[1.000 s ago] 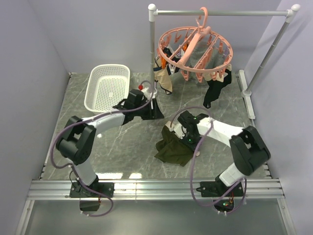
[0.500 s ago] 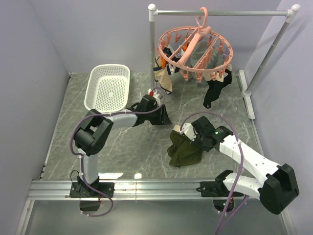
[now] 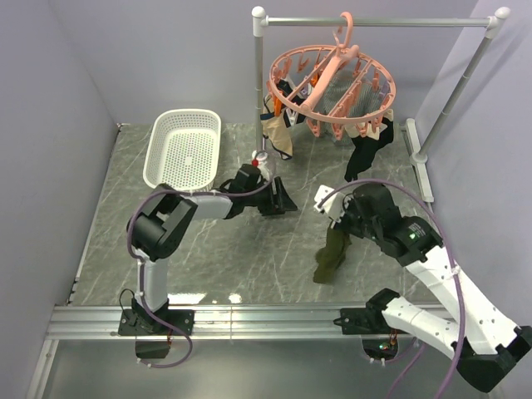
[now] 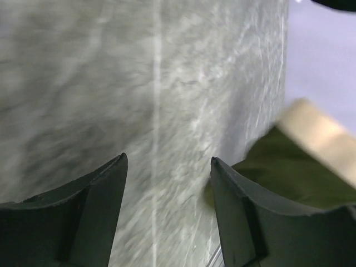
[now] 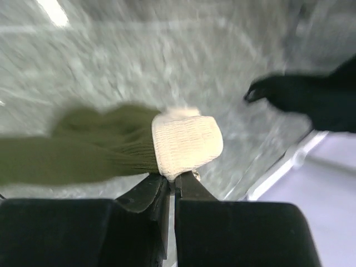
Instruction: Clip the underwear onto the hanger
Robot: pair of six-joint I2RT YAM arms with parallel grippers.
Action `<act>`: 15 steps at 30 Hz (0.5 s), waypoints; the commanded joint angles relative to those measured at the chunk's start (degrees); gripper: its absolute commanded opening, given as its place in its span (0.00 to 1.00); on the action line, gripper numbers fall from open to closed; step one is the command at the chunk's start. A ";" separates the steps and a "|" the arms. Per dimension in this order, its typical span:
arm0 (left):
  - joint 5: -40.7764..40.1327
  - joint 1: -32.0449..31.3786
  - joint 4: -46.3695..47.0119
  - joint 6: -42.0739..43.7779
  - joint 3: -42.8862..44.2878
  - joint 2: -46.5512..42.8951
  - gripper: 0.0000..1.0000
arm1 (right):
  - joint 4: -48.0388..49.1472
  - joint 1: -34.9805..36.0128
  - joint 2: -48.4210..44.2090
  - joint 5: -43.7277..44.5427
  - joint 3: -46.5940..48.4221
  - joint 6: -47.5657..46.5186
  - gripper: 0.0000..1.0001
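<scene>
The underwear (image 3: 331,256) is held by the right gripper (image 3: 334,223) at about 4 o'clock on the table (image 3: 241,266) and hangs down in a narrow bunch. Whether its lower end touches the table cannot be told. In the right wrist view the jaws are seen pressed together on a small fold of the beige waistband (image 5: 186,143). The left gripper (image 3: 281,201) is kept low near the table's middle, its jaws spread wide with nothing between them.

Only a small fold is pinched, so the underwear could be pulled free during a fast swing toward the hanger (image 3: 332,83) at 1 o'clock. With the fabric bunched, no flat edge is offered to a peg, and a clip could be missed or closed on too little cloth. The hanger hangs freely from the rail (image 3: 378,21) and could be pushed aside or set swinging. Some pegs are already taken by a tan garment (image 3: 278,137) and a black garment (image 3: 366,154).

The table is grey, marbled and smooth. It is enclosed by pale lilac walls, and a white basket (image 3: 184,148) is set at 10 o'clock.
</scene>
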 commanded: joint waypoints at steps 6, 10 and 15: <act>1.27 7.53 -2.45 1.53 -6.54 -14.25 0.67 | -0.65 8.64 9.14 -8.57 15.65 0.75 0.00; 1.18 10.53 -5.87 3.02 -9.45 -19.62 0.67 | -0.92 10.32 12.14 -13.84 24.54 4.44 0.00; -1.36 12.12 -12.28 5.83 -10.06 -22.96 0.68 | 1.27 9.10 9.07 -9.82 14.47 3.93 0.00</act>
